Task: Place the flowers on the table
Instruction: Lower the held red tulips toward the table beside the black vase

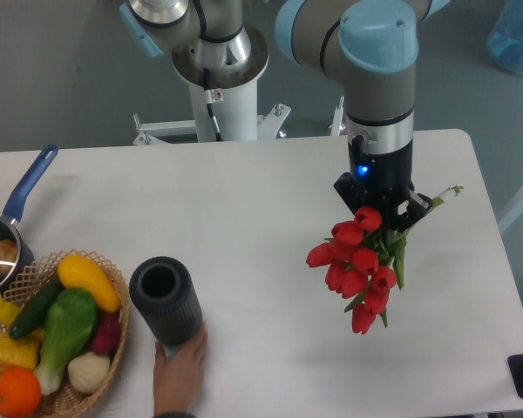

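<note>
The gripper [385,212] was clamped on the flowers [357,266], held above the table [244,218]; lowering and release remained.

Behind the bench you've got grey floor [61,78], a white pedestal base [222,109] w/ bolted feet, and a blue translucent object [516,35] top right.

A dark ribbed vase [166,300] stands upright near the front edge — just right of a wicker basket [113,335] heaped with toy vegetables and fruit [57,326]. At far left sits a blue-handled saucepan [9,231] — its contents perhaps food, unclear.
</note>
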Controlling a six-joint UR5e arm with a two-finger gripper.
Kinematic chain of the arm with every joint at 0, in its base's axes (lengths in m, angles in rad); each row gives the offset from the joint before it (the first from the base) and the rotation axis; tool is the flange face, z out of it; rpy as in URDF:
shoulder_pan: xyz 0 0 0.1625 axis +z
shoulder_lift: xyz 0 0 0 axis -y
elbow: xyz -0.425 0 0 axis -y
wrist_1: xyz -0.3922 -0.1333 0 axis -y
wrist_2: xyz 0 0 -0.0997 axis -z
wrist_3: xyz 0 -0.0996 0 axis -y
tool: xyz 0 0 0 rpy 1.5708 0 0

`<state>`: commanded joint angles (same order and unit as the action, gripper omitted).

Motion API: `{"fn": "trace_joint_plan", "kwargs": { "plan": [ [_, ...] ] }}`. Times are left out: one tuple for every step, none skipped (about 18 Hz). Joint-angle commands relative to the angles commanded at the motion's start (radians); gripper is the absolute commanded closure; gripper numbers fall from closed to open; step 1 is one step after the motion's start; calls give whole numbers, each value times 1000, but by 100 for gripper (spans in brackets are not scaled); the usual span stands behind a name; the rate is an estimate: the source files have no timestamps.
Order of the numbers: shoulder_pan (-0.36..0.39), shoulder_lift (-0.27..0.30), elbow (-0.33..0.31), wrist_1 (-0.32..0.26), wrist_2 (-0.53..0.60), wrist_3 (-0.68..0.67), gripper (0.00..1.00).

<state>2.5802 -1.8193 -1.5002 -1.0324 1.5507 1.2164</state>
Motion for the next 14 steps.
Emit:
{"fn": "trace_joint_plan", "kwargs": {
  "plan": [
    [-3, 5, -9, 0, 15, 0, 85],
    [-9, 6, -18, 2, 28, 0, 85],
    [-14, 6, -20, -3, 35, 0, 85],
    [-17, 5, -28, 0, 37, 0, 84],
    [-20, 5, -38, 5, 40, -2, 84],
    [-25, 5, -48, 5, 43, -3, 83],
    [-28, 3, -55, 8, 45, -6, 83],
    [-28, 3, -66, 9, 45, -6, 83],
    [-28, 3, -75, 9, 45, -6, 83],
    [-32, 2, -93, 11, 43, -6, 84],
    [-35, -3, -98, 12, 43, -6, 84],
    [-43, -6, -107, 14, 45, -8, 84],
    [-48, -17, -112, 15, 45, -8, 84],
    [-49, -24, -114, 14, 43, -8, 84]
  ]
}}
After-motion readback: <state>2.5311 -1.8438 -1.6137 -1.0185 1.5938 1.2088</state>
